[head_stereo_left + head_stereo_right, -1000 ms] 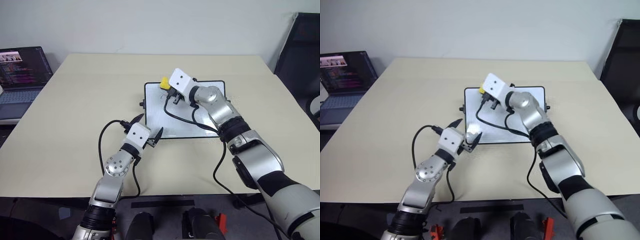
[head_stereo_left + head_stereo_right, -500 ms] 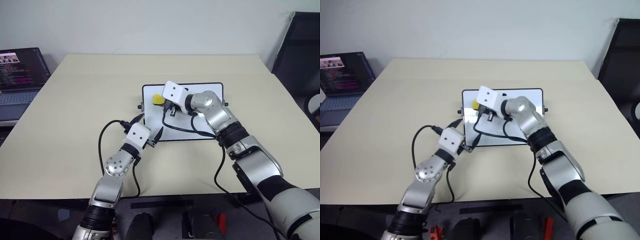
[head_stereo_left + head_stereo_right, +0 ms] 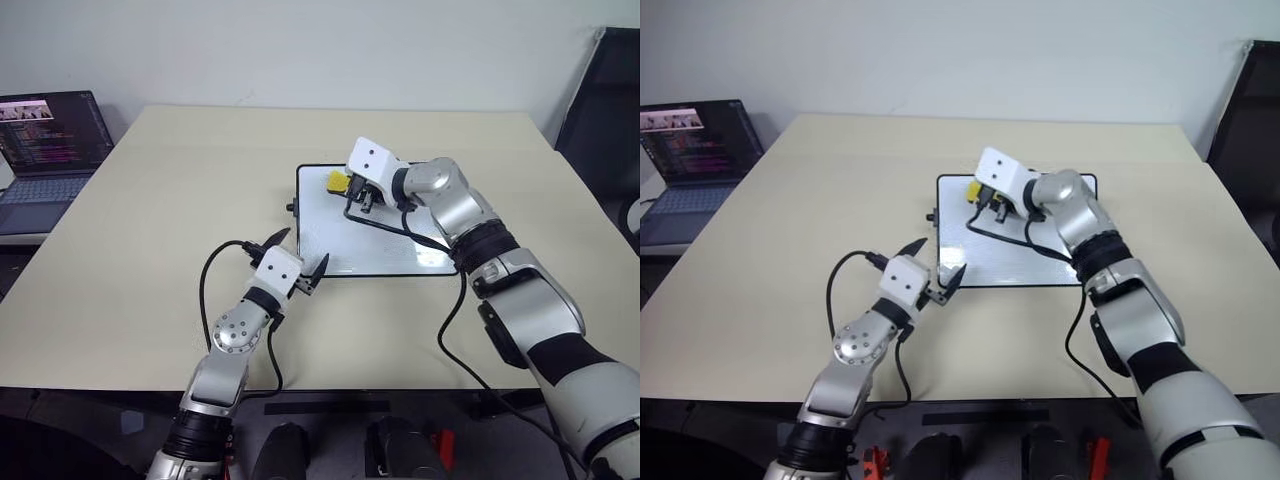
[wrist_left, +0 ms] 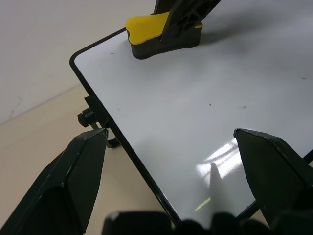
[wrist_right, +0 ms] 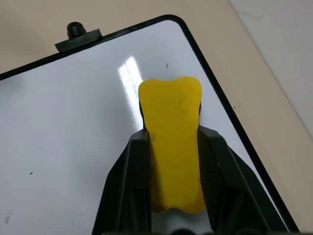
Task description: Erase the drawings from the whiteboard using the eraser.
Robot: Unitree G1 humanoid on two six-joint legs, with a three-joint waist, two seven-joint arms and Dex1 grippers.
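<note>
The whiteboard (image 3: 385,248) lies flat in the middle of the table. My right gripper (image 3: 350,190) is shut on the yellow eraser (image 3: 336,181), which presses on the board near its far left corner; the same eraser (image 5: 170,107) sits clamped between the black fingers (image 5: 132,166) in the right wrist view. The drawings are out of view; the white surface carries a few tiny dark specks (image 4: 242,106). My left gripper (image 3: 303,247) stands open at the board's near left corner, one finger on each side of the board's edge, nothing between them.
A black cable (image 3: 400,228) from my right wrist trails across the board. An open laptop (image 3: 45,140) stands beyond the table's left edge and a black chair (image 3: 600,100) at the far right. The beige table (image 3: 150,230) runs wide on the left.
My right gripper slid the eraser toward me and to the left over the board, then back away from me and a little to the right. The left gripper has stayed put. The camera shifted a little.
</note>
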